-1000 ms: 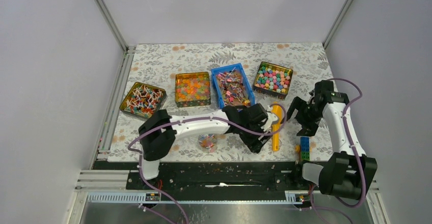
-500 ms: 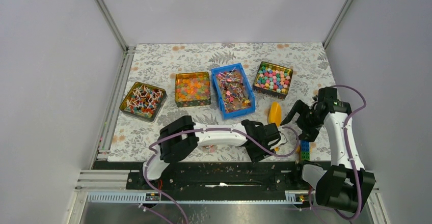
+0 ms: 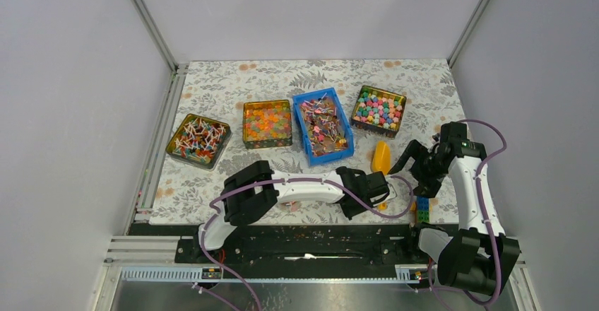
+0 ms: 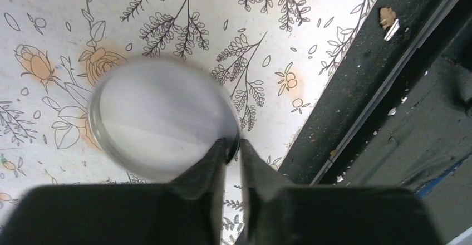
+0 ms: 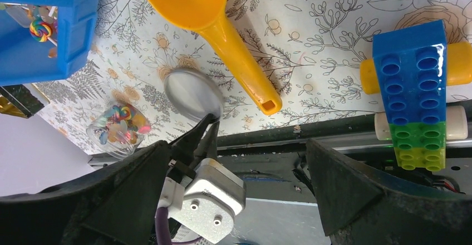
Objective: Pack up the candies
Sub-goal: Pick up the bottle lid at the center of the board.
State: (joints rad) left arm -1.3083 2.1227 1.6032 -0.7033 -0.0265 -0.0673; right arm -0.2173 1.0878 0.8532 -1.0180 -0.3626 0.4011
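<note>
The candies (image 3: 323, 124), tiny lollipops and mixed sweets, fill the blue bin (image 3: 302, 124) at mid-table; its corner (image 5: 44, 28) shows in the right wrist view. My left gripper (image 3: 378, 189) reaches right along the near edge. Its jaws (image 4: 232, 145) are shut on the rim of a round pale lid (image 4: 161, 117) that lies on the cloth. The right wrist view shows that same lid (image 5: 193, 93) pinched by the left gripper (image 5: 210, 123). A small clear jar (image 5: 119, 128) with colourful sweets stands left of it. My right gripper (image 3: 415, 169) (image 5: 236, 145) hangs open, holding nothing.
A yellow scoop (image 3: 381, 159) (image 5: 217, 16) lies between the two grippers. A blue-and-green block toy (image 3: 422, 207) (image 5: 417, 89) sits at the near right edge. Three tins stand at the back: lollipops (image 3: 198, 139), orange jellies (image 3: 267, 123), pastel sweets (image 3: 378, 108). The black base rail (image 4: 362, 89) borders the cloth.
The left arm came down toward the cloth, then its jaws closed on the lid's rim. The right arm drew nearer, its jaws opening slightly wider.
</note>
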